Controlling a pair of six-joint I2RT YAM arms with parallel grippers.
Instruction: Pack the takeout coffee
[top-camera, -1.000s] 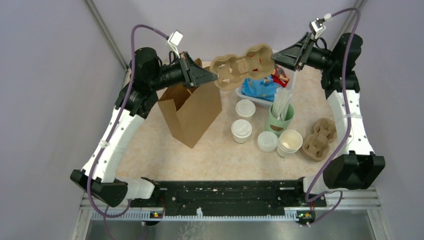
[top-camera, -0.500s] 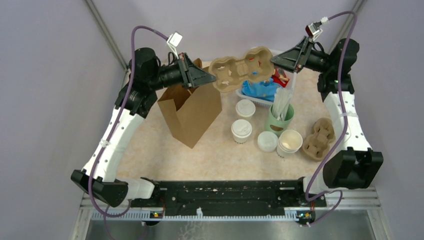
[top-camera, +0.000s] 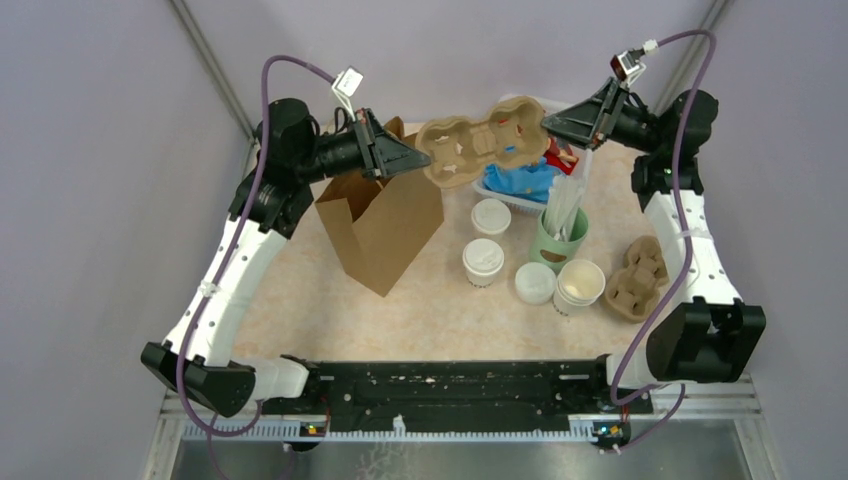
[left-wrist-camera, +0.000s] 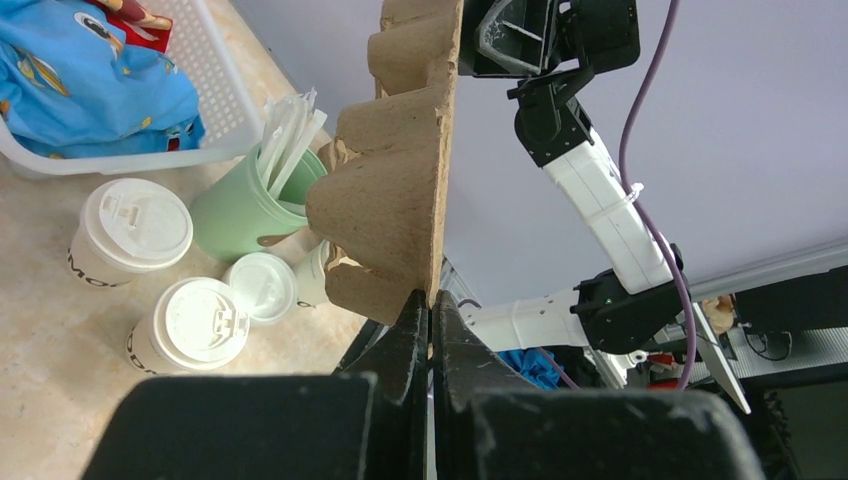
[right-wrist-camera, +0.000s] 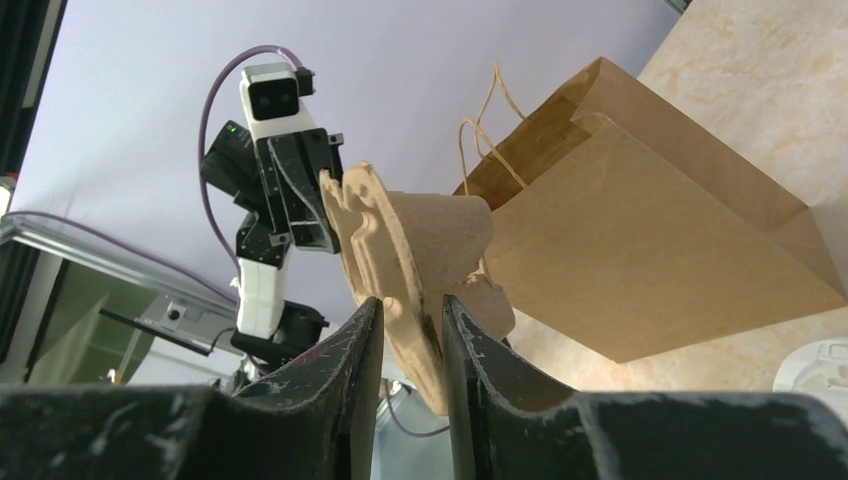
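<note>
The left claw (top-camera: 430, 156) pinches shut on one end of the pulp carrier (top-camera: 485, 140); the right claw (top-camera: 546, 122) is closing on its other end, upper centre. The takeout coffee (top-camera: 483, 262) stands mid-frame on the beige marbled bench (top-camera: 320, 310); lilac walls (top-camera: 100, 150) surround.

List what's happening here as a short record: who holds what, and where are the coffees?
Held item: cardboard cup carrier, held above the table
Left gripper: shut on one end of it
Right gripper: jaws around the other end
Lidded coffee cups: two, standing on the table, untouched
Paper bag: upright, open, left of the cups
</note>
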